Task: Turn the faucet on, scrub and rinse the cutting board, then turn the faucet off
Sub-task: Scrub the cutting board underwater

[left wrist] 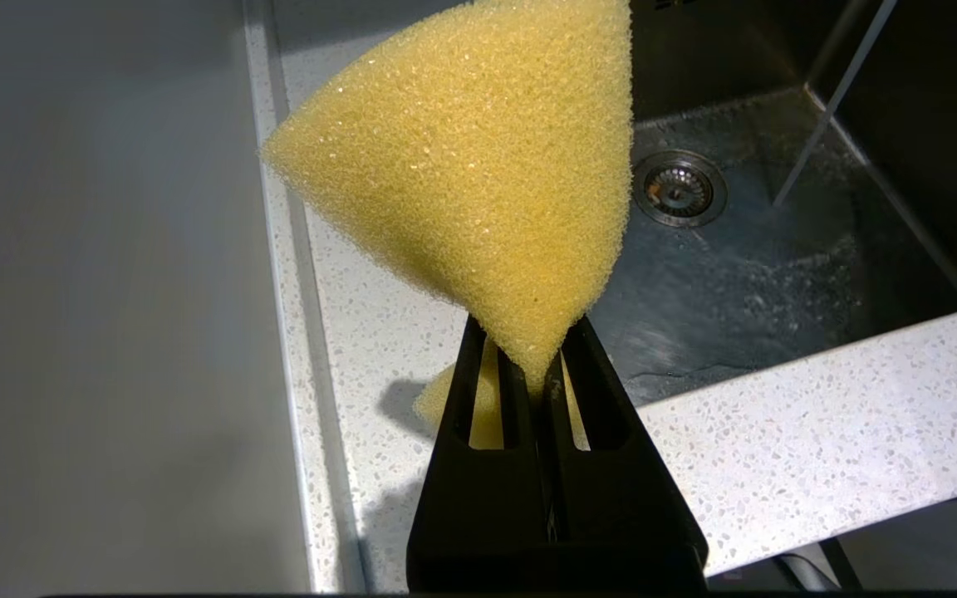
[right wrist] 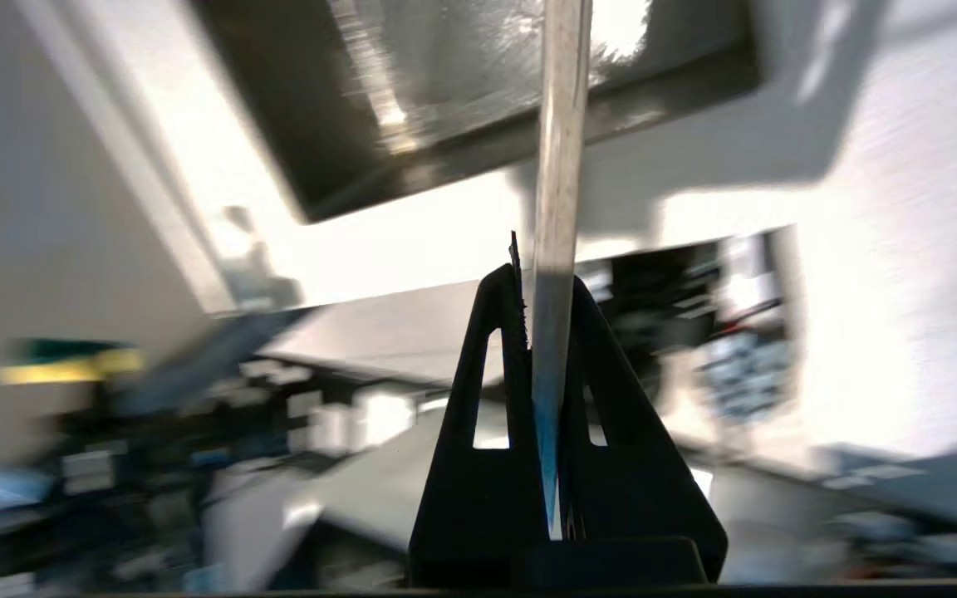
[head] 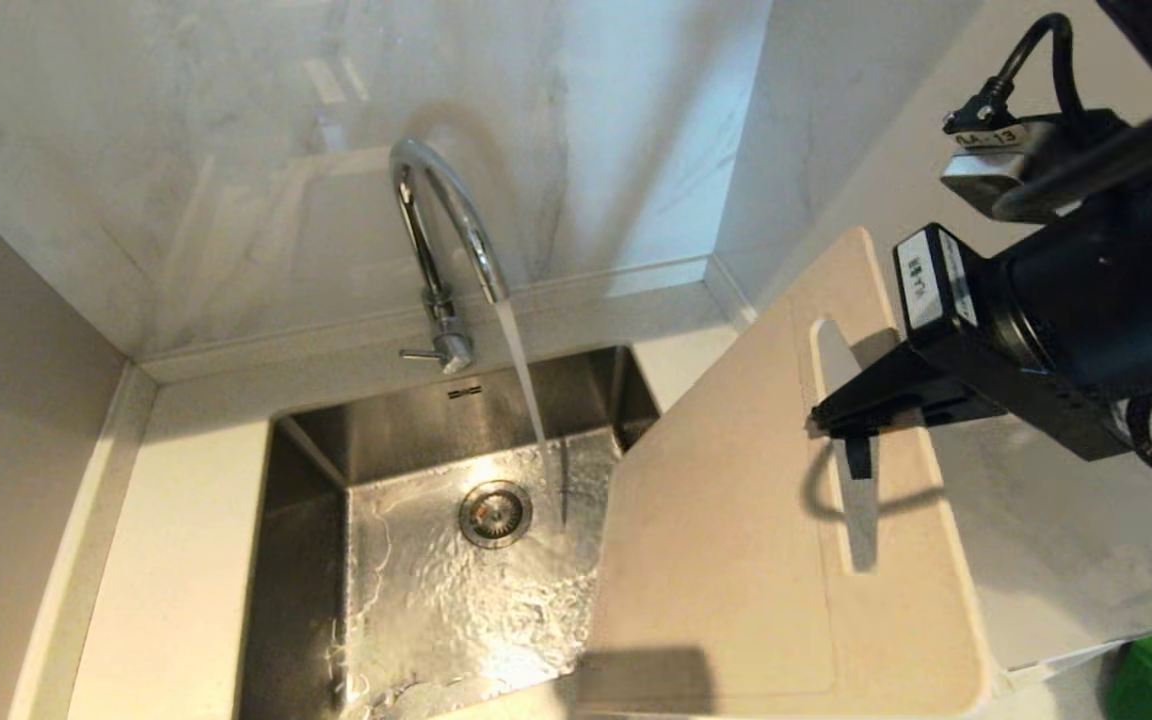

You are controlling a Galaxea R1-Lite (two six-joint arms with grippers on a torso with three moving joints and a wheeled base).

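1. One head view: the faucet (head: 441,245) stands behind the sink (head: 311,470), and a stream of water (head: 526,380) falls from its spout toward the drain (head: 495,513). The cutting board (head: 736,520) is held tilted, its lower left part over the sink's right side. The right gripper (head: 851,410) is clamped on the board at the slot handle (head: 851,460).
2. Left wrist view: the left gripper (left wrist: 538,365) is closed on a yellow sponge (left wrist: 478,174), which fans out above the fingers. It hangs over the speckled countertop (left wrist: 777,448), beside the wet sink (left wrist: 777,274).
3. Right wrist view: the right gripper (right wrist: 541,332) pinches the thin edge of the cutting board (right wrist: 561,149). The background is motion-blurred; the sink (right wrist: 445,91) lies beyond.
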